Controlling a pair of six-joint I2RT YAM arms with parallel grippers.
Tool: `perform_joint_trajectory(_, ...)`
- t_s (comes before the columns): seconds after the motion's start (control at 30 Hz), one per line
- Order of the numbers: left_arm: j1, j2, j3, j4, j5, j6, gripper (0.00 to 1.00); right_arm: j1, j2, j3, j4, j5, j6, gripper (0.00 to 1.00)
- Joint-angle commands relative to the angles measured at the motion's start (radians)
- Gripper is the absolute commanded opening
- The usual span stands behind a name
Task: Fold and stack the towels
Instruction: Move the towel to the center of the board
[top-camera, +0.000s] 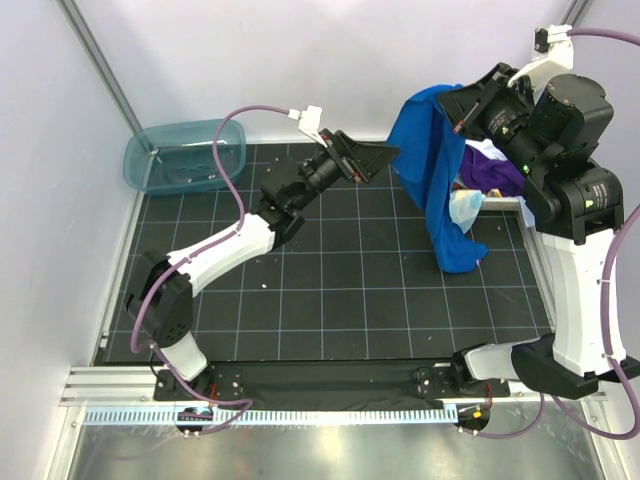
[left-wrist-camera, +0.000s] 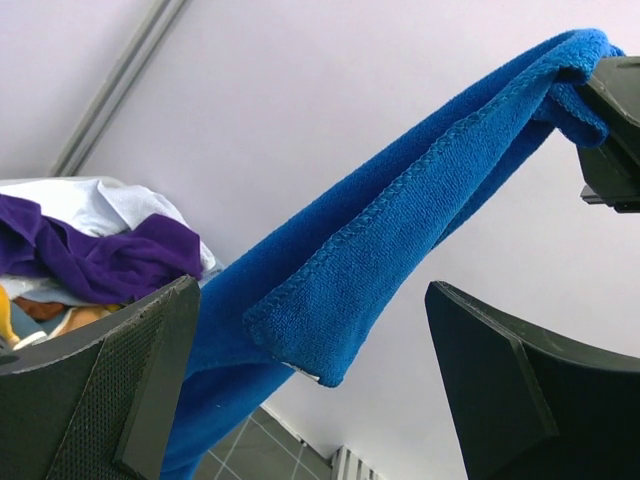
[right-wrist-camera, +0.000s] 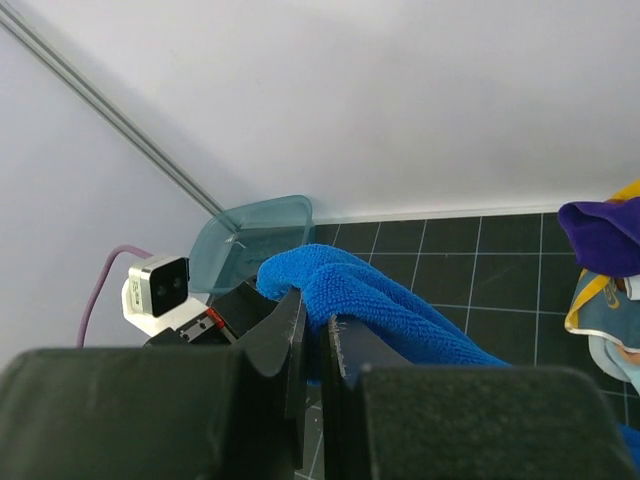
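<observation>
My right gripper (top-camera: 458, 110) is raised at the back right and shut on the top of a royal blue towel (top-camera: 432, 170), which hangs down to the mat. In the right wrist view the jaws (right-wrist-camera: 315, 312) pinch the blue towel (right-wrist-camera: 400, 310). My left gripper (top-camera: 390, 153) is open just left of the hanging towel. In the left wrist view a corner of the blue towel (left-wrist-camera: 330, 320) lies between the open fingers (left-wrist-camera: 140, 380), untouched. A deep purple towel (top-camera: 492, 168), a white towel (top-camera: 488, 147) and a light blue one (top-camera: 464, 208) lie heaped in the basket at right.
A teal translucent tub (top-camera: 185, 155) stands at the back left of the black grid mat (top-camera: 330, 300). The white basket's rim (top-camera: 505, 203) shows at the right edge. Metal frame posts and pale walls stand behind.
</observation>
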Motion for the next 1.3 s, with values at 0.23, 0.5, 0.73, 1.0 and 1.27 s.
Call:
perform_joint_trajectory(0.23,-0.017,0.005,0.042,0.083,0.035,-0.024,0.97,0.004,-0.01,0.04,0.028,-0.014,0.002,0.01)
perform_joint_trajectory(0.5,-0.032,-0.003,0.019,0.09,0.044,-0.018,0.84,0.006,-0.005,0.054,0.019,0.0,-0.012,0.01)
perform_joint_trajectory(0.73,-0.051,0.016,0.013,0.106,0.04,-0.026,0.71,0.006,-0.003,0.06,0.008,0.006,-0.02,0.01)
perform_joint_trajectory(1.0,-0.062,0.01,0.004,0.11,0.035,-0.032,0.37,0.006,-0.022,0.048,0.003,0.02,-0.032,0.01)
perform_joint_trajectory(1.27,-0.066,-0.095,-0.001,-0.13,-0.038,0.075,0.0,0.006,-0.051,0.002,0.0,-0.036,-0.093,0.01)
